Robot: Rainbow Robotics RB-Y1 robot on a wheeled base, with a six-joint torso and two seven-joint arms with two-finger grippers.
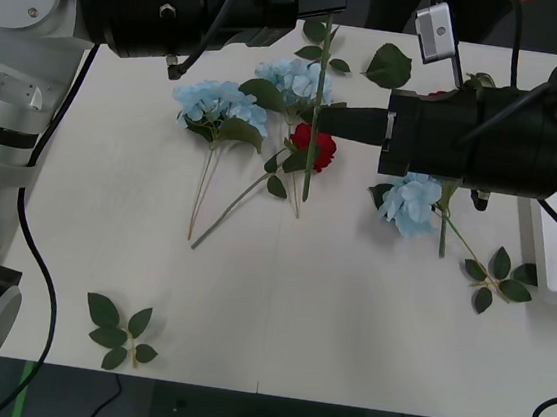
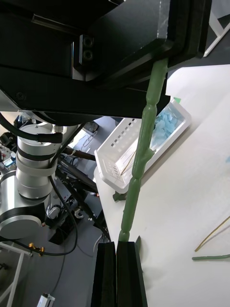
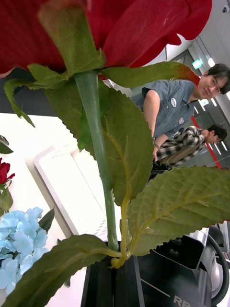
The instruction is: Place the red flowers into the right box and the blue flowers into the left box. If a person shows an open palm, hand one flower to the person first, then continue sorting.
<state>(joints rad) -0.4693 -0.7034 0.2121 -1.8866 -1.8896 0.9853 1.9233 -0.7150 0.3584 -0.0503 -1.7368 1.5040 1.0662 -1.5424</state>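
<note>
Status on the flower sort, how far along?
Done: blue petals lie in the left box. In hand: one red rose, stem clamped by both the left gripper and the right gripper. Left: three blue flowers and two more red roses on the table; the right box sits at its right edge.

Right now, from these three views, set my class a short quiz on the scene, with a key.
1. True or false: the left gripper and the right gripper are both shut on the same rose stem.
2. How many blue flowers lie on the table in the front view? A two, B three, C five.
3. Fill in: the left box already holds flowers of the colour ___.

Key: 1 true; 2 B; 3 blue.
</note>
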